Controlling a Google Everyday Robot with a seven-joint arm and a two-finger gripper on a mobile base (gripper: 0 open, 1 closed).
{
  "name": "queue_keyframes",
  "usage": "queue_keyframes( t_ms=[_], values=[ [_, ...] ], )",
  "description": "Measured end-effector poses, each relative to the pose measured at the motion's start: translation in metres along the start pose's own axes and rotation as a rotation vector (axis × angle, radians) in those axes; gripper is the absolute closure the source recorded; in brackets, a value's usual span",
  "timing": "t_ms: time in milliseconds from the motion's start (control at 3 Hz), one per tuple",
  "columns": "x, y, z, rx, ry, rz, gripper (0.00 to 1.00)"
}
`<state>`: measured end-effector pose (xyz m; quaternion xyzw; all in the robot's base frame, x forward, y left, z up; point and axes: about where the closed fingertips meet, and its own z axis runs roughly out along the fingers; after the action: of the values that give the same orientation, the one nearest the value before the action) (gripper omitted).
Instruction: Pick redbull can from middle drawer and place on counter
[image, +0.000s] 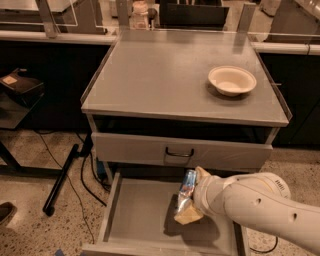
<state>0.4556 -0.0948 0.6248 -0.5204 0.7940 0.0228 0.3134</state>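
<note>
The redbull can (187, 188), slim, blue and silver, is tilted above the floor of the open middle drawer (140, 215) and casts a shadow on it. My gripper (193, 196) comes in from the right on a white arm. Its tan fingers (188, 216) are closed around the can, one at its upper end and one at its lower end. The counter (165, 75) is the flat grey top of the cabinet, above and behind the gripper.
A cream bowl (231, 80) sits on the counter's right side. A shut drawer front with a dark loop handle (179, 151) is just above the open drawer. A black pole (62, 177) and cables lie on the speckled floor to the left.
</note>
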Motion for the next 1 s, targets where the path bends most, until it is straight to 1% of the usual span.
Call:
queue_keyframes(
  t_ms=[333, 667, 1000],
  values=[
    [-0.027, -0.023, -0.036, 0.087, -0.048, -0.034, 1.0],
    [-0.056, -0.037, -0.071, 0.156, -0.096, -0.09, 1.0],
    [-0.059, -0.04, -0.073, 0.163, -0.101, -0.093, 1.0]
  ],
)
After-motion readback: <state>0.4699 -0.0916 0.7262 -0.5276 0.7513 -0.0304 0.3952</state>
